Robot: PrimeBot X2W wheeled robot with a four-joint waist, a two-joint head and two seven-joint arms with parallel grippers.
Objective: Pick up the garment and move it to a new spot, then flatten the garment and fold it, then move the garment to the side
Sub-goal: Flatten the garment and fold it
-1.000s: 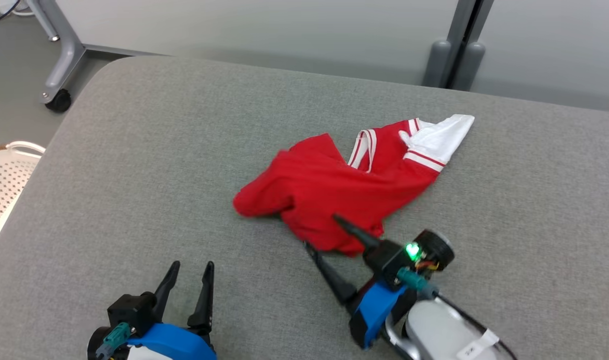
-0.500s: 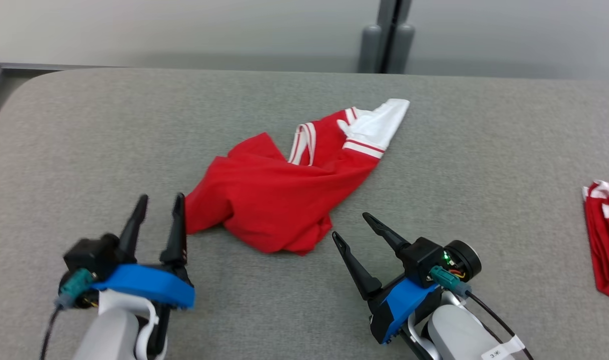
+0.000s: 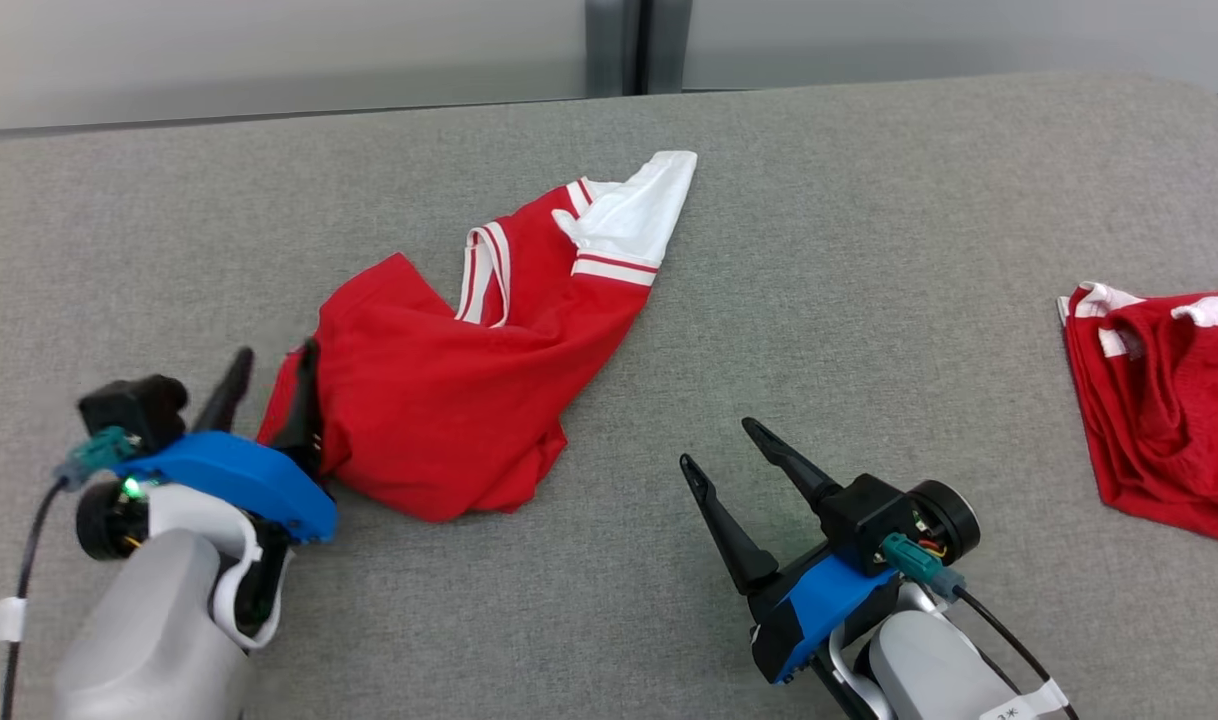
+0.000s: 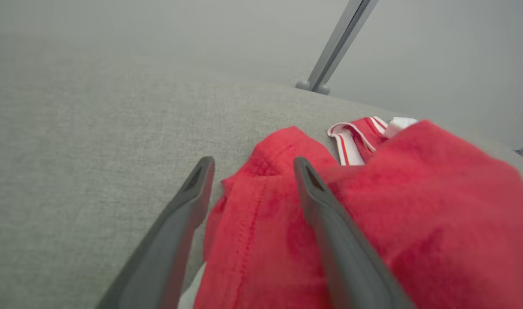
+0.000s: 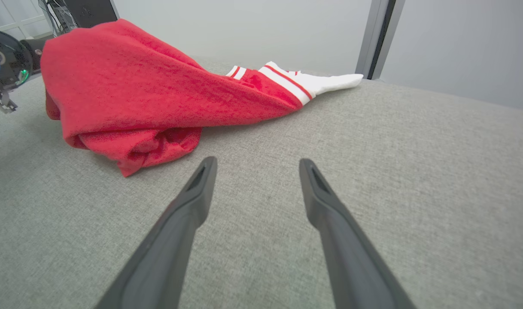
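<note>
Straddling the near-left hem of the crumpled red garment (image 3: pixel 439 400), the left end effector (image 3: pixel 276 350) stands wide, one finger beside the cloth and one over it, likely so that a closing pinch takes that edge for the lift. The garment spreads ahead and to its right across the grey bench (image 3: pixel 869 250). The right end effector (image 3: pixel 718 444), also wide and empty, hovers apart, the cloth ahead to its left. A second red garment (image 3: pixel 1159 400) lies well off to its right.

Soft red cloth garment (image 3: pixel 439 420), matt grey woven table covering (image 3: pixel 869 250), matt dark plastic fingers (image 5: pixel 326 201)
</note>
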